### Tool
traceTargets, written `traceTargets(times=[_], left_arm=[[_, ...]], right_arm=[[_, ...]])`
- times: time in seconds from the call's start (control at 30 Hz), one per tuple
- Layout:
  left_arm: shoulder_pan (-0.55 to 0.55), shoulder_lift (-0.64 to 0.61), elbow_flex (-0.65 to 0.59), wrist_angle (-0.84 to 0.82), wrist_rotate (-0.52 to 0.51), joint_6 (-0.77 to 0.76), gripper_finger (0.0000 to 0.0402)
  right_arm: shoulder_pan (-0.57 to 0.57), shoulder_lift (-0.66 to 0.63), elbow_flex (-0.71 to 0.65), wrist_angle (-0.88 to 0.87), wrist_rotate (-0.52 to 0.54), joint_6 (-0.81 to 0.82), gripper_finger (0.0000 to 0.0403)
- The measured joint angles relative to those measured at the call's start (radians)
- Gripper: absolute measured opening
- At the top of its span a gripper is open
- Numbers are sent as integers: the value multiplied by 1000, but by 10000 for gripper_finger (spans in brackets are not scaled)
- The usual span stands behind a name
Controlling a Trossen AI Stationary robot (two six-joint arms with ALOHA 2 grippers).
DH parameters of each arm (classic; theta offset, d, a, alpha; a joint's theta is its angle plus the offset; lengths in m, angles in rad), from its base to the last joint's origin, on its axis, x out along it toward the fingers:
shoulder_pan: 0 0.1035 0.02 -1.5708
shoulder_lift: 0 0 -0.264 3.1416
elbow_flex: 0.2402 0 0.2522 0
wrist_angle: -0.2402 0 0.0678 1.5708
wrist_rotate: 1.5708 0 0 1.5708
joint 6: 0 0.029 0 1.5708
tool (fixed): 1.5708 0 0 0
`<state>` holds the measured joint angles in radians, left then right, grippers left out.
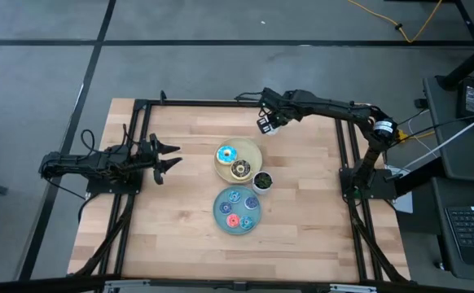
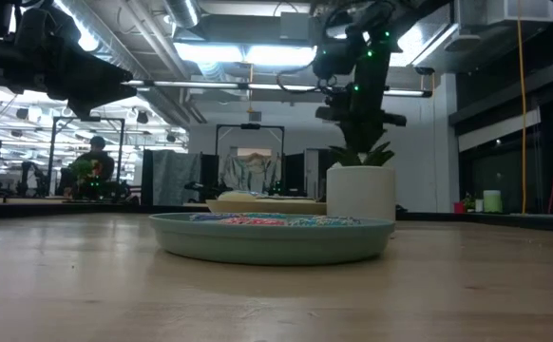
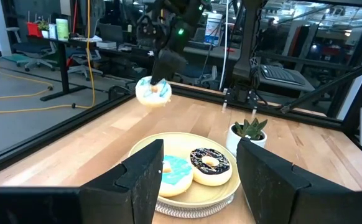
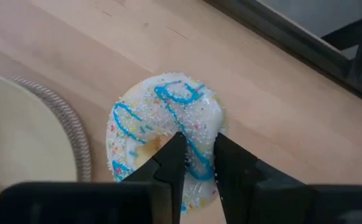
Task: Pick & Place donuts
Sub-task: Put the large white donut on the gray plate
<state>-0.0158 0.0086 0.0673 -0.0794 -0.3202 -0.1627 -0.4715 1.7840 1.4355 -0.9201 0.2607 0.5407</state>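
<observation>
My right gripper is over the far part of the table, beyond the cream plate, shut on the white-iced donut with blue drizzle; the left wrist view shows this donut in the air. On the cream plate lie the light-blue-iced donut and the dark brown donut. The blue plate holds several tiny donuts, blue and one pink. My left gripper hovers open to the left of the cream plate, pointing at it. My right gripper pinches the white-iced donut's ring between its two fingers, one fingertip at the hole and the other at the outer rim. The fingers come from above, pointing down. The donut is lifted clear of the table and hangs tilted below them.
A small pot with a green plant stands between the two plates, right of the dark brown donut. A dark metal frame runs along the table's edges. Bare wood lies left and right of the plates and toward the near edge.
</observation>
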Motion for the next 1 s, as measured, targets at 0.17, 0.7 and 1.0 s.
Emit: traceTargets(times=[0.17, 0.7, 1.0], left_arm=[[0, 0, 0, 0, 0, 0, 196], [0, 0, 0, 0, 0, 0, 196], [0, 0, 0, 0, 0, 0, 196]], right_arm=[[16, 0, 61, -65, -1, -18, 79], [26, -2, 252, -192, -106, -154, 79], [75, -2, 283, -192, -161, -267, 79]])
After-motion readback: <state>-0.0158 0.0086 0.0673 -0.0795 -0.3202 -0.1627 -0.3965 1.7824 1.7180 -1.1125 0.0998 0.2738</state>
